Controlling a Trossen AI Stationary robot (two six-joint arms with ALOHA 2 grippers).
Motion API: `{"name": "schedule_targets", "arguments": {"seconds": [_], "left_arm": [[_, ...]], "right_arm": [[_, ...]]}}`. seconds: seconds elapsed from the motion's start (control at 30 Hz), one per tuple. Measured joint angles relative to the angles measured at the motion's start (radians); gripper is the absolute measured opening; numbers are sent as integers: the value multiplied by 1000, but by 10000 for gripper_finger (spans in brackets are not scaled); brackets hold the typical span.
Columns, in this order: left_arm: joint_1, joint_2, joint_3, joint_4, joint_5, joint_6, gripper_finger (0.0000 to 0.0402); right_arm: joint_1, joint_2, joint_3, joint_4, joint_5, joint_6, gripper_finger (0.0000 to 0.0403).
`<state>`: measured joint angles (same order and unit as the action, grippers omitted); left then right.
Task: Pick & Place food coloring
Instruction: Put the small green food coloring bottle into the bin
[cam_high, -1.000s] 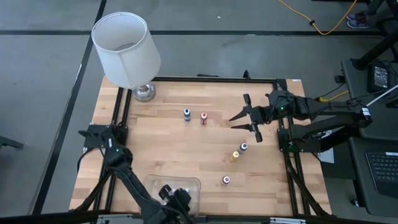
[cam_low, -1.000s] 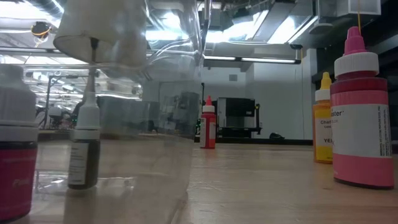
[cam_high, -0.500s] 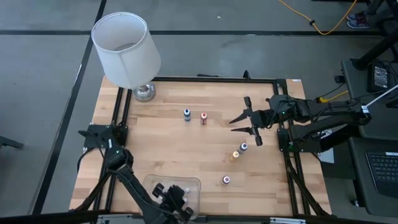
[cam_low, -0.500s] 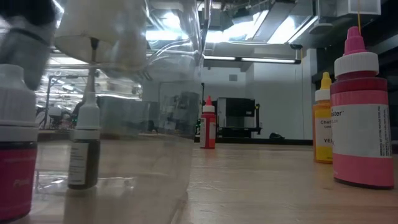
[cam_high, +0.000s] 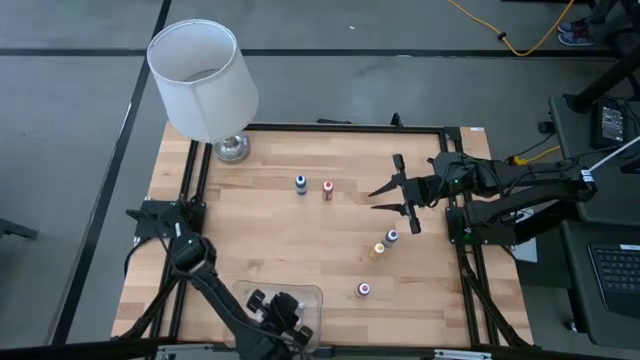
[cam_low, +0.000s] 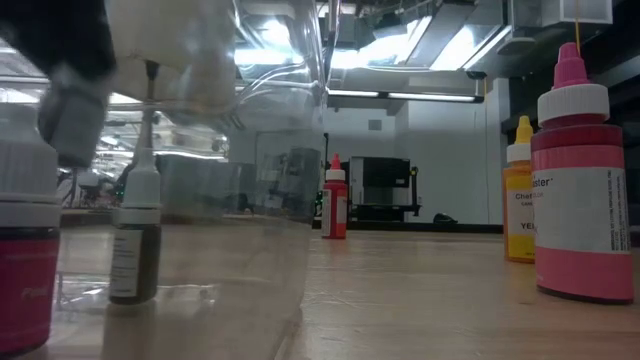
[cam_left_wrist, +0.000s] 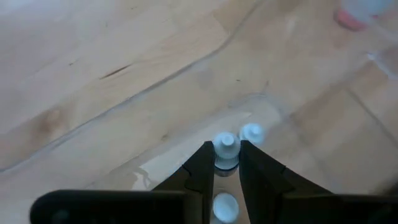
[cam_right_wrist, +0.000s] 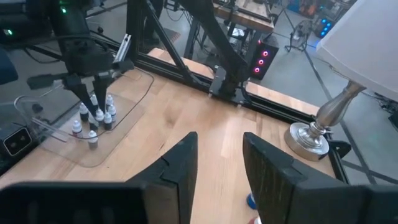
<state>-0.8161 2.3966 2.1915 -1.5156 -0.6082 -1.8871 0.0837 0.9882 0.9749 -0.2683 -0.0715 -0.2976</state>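
My left gripper (cam_high: 281, 316) hangs at the table's near edge over a clear tray (cam_high: 305, 293) and is shut on one food coloring bottle (cam_left_wrist: 225, 148) with a pale top. Several more small bottles (cam_right_wrist: 93, 121) stand in the tray around it. On the wood stand a blue bottle (cam_high: 300, 183), a red one (cam_high: 327, 188), an orange one (cam_high: 378, 250), a dark one (cam_high: 392, 237) and a purple one (cam_high: 363, 289). My right gripper (cam_high: 386, 197) hovers open above the table's right half, holding nothing. My left gripper pinches the bottle by its pale top (cam_left_wrist: 226, 163) between its two fingers (cam_left_wrist: 200, 169). The fingers come from above, slanting down. The bottle stands top up, low over the tray; whether its bottom touches the tray I cannot tell.
A white-shaded lamp (cam_high: 203, 78) stands on its metal foot (cam_high: 232, 149) at the far left corner. A black frame (cam_high: 455, 215) borders the wooden top. In the low view a pink bottle (cam_low: 583, 190) and a yellow one (cam_low: 519, 200) stand close at the right.
My left gripper has sunk toward the clear tray with the bottle and tipped a little; in the low view its blurred shape has come down into the picture at the left. The bottles on the wood have stayed in place.
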Motion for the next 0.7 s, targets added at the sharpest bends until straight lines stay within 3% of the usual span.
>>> {"name": "schedule_targets", "arguments": {"seconds": [0.7], "left_arm": [[18,33,-30,53,2,13,61]], "right_arm": [[0,0,0,-8,1,0,129]]}}
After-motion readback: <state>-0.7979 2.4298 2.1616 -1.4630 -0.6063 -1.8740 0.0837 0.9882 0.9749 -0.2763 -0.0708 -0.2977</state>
